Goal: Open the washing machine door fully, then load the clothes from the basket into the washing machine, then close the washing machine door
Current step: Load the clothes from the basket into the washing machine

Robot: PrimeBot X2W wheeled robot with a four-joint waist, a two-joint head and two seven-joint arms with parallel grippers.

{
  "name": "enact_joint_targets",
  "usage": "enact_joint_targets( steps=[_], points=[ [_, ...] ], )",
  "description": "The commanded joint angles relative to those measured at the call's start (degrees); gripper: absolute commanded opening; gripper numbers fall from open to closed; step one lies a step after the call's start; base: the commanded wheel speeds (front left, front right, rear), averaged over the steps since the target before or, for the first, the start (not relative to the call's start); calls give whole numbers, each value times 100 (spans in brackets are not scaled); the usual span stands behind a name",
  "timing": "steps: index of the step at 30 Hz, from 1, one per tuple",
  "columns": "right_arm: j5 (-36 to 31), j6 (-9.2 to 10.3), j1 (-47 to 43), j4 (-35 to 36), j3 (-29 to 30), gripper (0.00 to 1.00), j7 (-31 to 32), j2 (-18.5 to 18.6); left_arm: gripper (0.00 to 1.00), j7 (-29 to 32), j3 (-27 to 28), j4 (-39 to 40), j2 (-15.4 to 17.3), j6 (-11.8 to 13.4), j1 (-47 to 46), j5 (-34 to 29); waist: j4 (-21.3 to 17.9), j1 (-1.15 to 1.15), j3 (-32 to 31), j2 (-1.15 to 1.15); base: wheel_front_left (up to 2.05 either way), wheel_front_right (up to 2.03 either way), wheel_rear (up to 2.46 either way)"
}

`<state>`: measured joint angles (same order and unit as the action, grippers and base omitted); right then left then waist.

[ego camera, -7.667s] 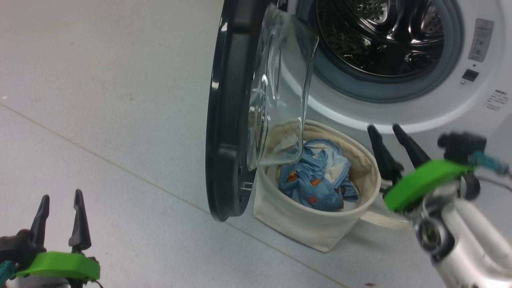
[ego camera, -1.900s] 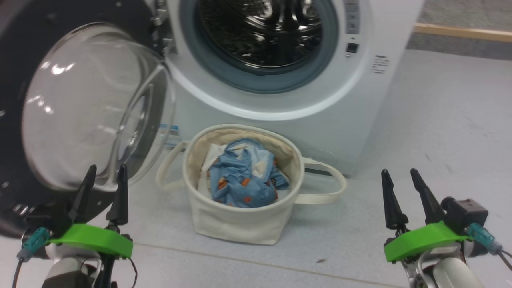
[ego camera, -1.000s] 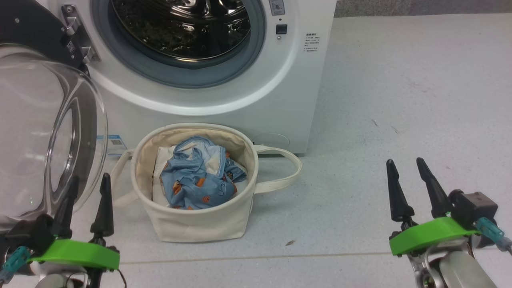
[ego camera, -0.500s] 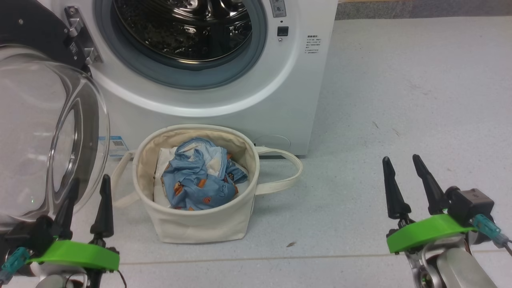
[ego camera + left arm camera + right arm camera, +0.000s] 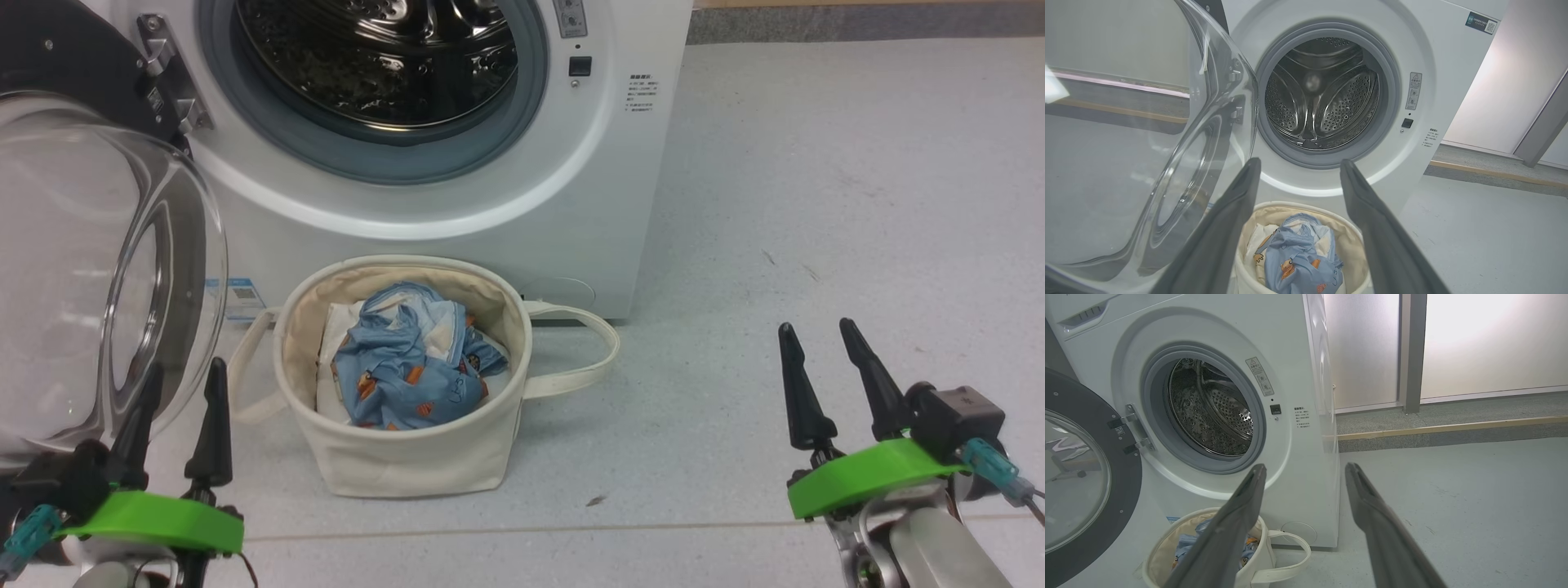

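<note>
The washing machine (image 5: 506, 204) (image 5: 1437, 53) (image 5: 1298, 355) stands with its steel drum (image 5: 375, 57) (image 5: 1323, 94) exposed. Its door (image 5: 90, 261) (image 5: 1147, 163) (image 5: 1081, 482) is swung wide to the left, glass bowl bulging out. In front sits the cream basket (image 5: 408, 449) (image 5: 1347, 228) (image 5: 1155, 555) holding light blue clothes (image 5: 404, 367) (image 5: 1298, 257) with orange prints. My left gripper (image 5: 181, 377) (image 5: 1296, 163) is open at the lower left, in front of the door's glass. My right gripper (image 5: 819, 335) (image 5: 1306, 467) is open at the lower right, well right of the basket, holding nothing.
Grey floor (image 5: 816, 204) stretches to the right of the machine. A raised kerb (image 5: 1453, 428) and frosted wall panels (image 5: 1486, 339) lie behind it. The basket's loop handle (image 5: 588, 359) reaches toward the right.
Over the earlier frames the camera swung round to face the machine and the door stayed wide open. In the last second the view shifts slightly; both grippers stay open while moving.
</note>
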<state>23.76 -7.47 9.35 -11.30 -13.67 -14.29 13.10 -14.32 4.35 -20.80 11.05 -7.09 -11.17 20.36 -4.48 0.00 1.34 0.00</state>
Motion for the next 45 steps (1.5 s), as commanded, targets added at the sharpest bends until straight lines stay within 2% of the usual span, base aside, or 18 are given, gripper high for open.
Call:
enact_joint_targets(
  steps=[1,19,38,45],
  points=[
    [3,-2,224,157,-94,100,-71,92,100,-68,183,126,191,-20,-213,4,7,0,3,0,79,-50,-29],
    [-14,-2,211,158,-141,100,-71,82,100,-68,266,102,170,-3,-214,-63,119,0,13,0,124,-85,-39],
    [-57,-2,267,196,-101,100,-71,22,100,-68,431,138,152,43,-329,-148,230,0,154,0,148,-168,20],
    [-67,-2,295,199,-94,100,-71,-4,100,-68,435,140,122,27,-360,-142,239,0,206,0,87,-87,0]
  ],
)
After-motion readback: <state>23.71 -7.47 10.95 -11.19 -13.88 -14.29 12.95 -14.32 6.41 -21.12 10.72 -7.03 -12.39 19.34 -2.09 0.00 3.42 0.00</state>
